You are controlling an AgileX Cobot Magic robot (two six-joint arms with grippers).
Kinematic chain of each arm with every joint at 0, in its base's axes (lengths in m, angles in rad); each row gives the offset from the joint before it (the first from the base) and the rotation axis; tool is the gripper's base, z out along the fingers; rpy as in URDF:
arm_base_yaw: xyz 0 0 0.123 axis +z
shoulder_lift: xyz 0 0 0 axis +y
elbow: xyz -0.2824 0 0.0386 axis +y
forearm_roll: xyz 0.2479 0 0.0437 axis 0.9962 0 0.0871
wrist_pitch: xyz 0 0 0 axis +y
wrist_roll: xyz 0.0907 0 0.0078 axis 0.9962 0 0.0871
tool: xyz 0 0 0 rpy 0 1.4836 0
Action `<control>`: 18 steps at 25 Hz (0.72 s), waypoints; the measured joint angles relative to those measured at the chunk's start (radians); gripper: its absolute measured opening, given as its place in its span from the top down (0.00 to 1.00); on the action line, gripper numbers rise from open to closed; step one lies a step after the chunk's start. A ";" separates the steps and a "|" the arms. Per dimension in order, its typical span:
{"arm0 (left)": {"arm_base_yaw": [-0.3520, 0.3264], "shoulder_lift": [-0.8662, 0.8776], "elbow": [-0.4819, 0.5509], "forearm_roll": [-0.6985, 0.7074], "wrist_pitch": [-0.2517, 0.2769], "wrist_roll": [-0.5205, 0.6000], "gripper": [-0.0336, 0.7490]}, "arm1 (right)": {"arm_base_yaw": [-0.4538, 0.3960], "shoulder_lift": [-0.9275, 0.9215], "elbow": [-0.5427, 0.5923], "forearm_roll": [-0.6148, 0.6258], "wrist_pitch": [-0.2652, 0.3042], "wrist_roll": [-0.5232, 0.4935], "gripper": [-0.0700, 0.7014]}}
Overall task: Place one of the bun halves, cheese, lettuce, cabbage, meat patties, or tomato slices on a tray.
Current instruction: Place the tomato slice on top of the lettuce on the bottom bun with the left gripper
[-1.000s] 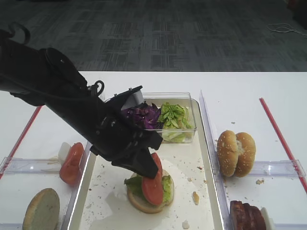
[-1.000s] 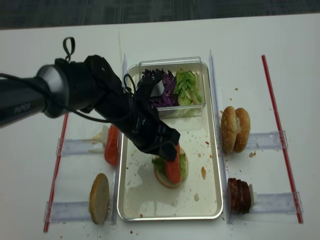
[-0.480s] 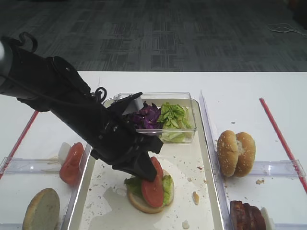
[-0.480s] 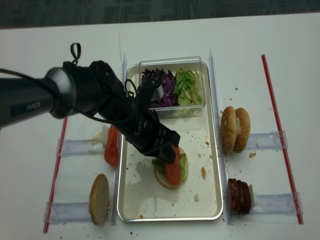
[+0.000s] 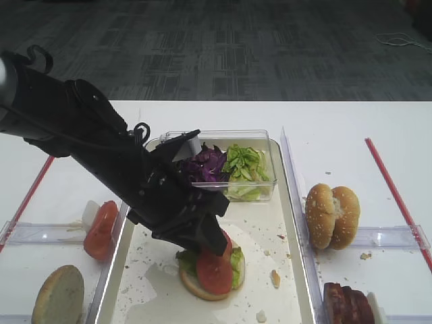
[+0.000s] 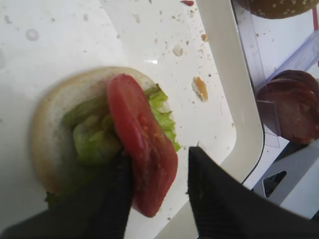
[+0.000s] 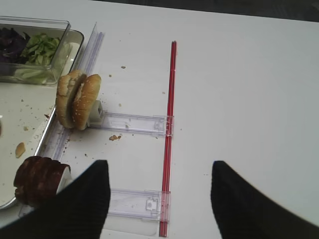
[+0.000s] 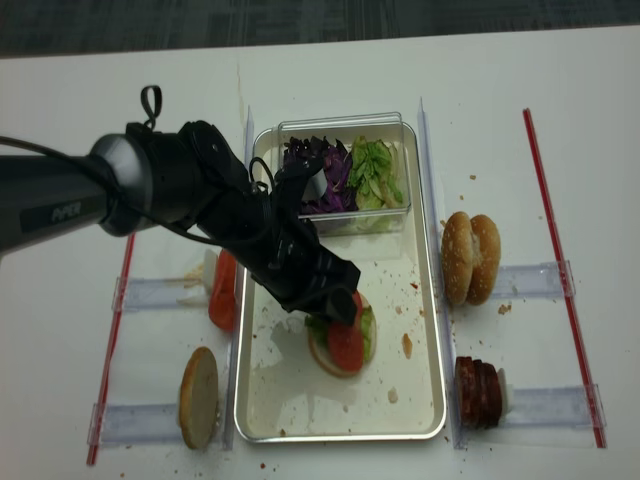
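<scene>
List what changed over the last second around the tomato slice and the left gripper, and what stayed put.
The left gripper opened its jaws around the tomato slice; the slice tipped from leaning upright to lying flatter on the lettuce and bun half in the tray. The arm lowered slightly toward the tray. The tub, spare buns, patties and right gripper stayed where they were.

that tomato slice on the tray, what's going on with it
The left gripper is placing a tomato slice on the lettuce of a bun half in the tray. Its jaws stand apart on either side of the slice, which lies tilted on the stack. The right gripper hangs open over the table, holding nothing.
</scene>
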 joint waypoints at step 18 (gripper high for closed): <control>0.057 0.000 0.000 0.009 0.016 -0.005 0.39 | 0.000 0.000 0.000 0.000 0.000 0.000 0.28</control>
